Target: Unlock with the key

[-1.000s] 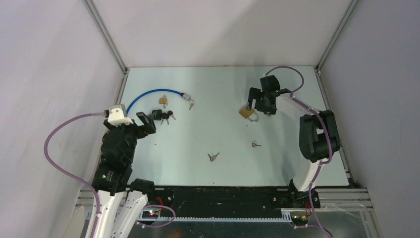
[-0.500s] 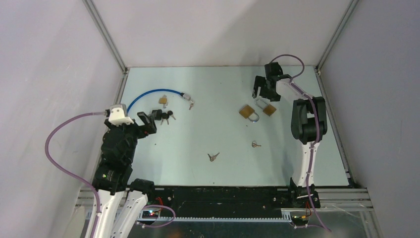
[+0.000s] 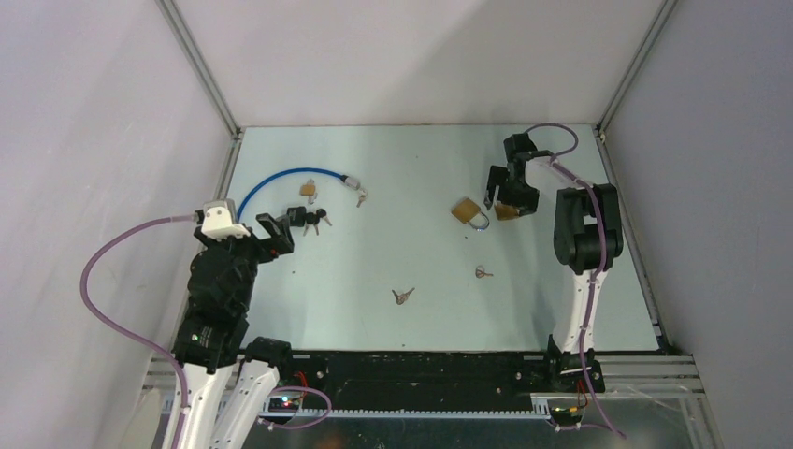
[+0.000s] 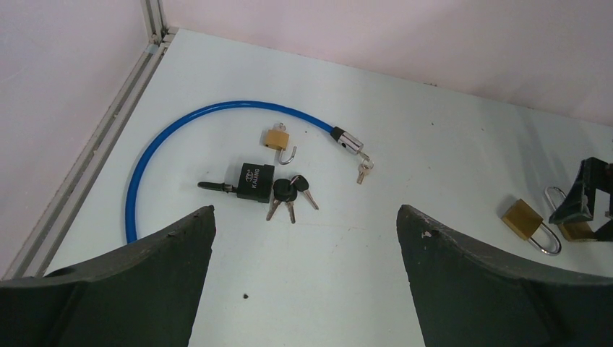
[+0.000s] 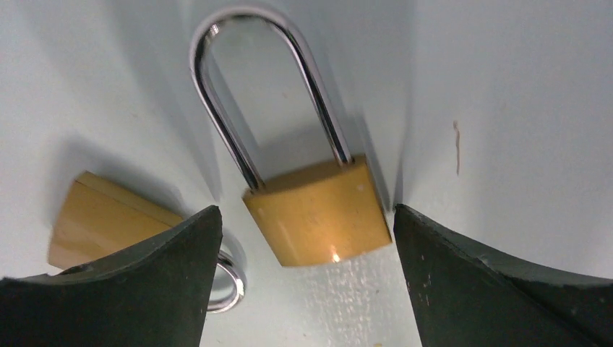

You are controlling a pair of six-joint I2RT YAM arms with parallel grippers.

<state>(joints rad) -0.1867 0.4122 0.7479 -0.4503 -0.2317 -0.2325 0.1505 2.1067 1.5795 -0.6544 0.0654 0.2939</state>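
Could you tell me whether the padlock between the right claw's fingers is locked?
Shut: the right wrist view shows both legs of the shackle entering the padlock body.

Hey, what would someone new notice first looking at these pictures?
The blue cable curving at the far left stands out first, with a black padlock and a bunch of keys inside its curve. At the far right, the right hand hangs open over a brass padlock, a second brass padlock just beside it.
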